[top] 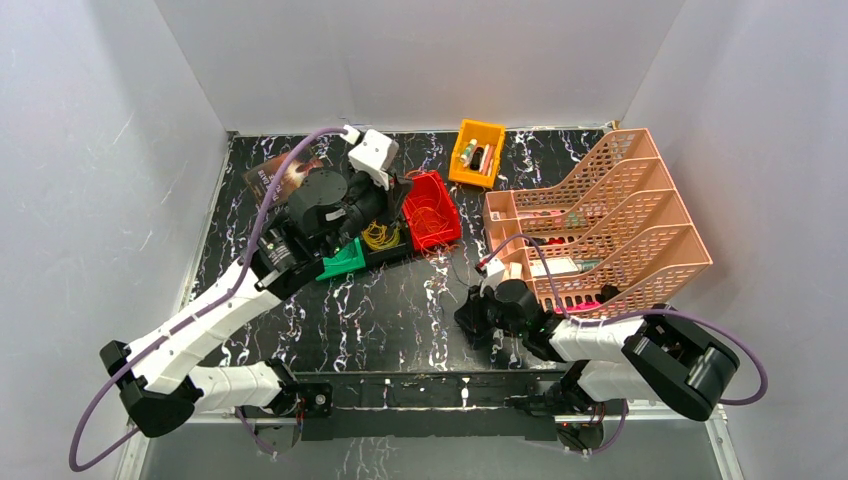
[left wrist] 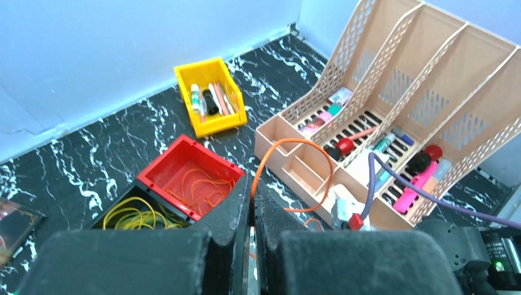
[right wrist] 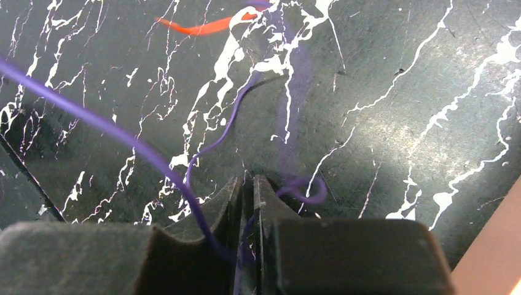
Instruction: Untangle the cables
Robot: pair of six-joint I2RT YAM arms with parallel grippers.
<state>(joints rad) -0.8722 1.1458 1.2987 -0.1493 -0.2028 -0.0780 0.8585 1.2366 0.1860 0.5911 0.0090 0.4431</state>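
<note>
My left gripper (left wrist: 252, 184) is shut on a thin orange cable (left wrist: 289, 142) that loops up from the jaws, out over the file organizer's front and back down. The gripper (top: 398, 196) hangs beside the red bin (top: 432, 210). More orange cables (left wrist: 196, 187) lie in that bin (left wrist: 161, 171), and yellow cables (left wrist: 138, 215) fill a black bin (top: 380, 236) next to it. My right gripper (right wrist: 247, 181) is low over the marble table (right wrist: 399, 123). Its jaws stand a narrow slit apart with a thin purple cable (right wrist: 123, 138) running between them. A piece of orange cable (right wrist: 196, 27) lies further off.
A peach file organizer (top: 600, 230) holding pens and small items fills the right side, close to my right gripper (top: 468, 318). A yellow bin (top: 476, 152) of markers stands at the back, with a green bin (top: 343, 260) and a book (top: 285, 175) on the left.
</note>
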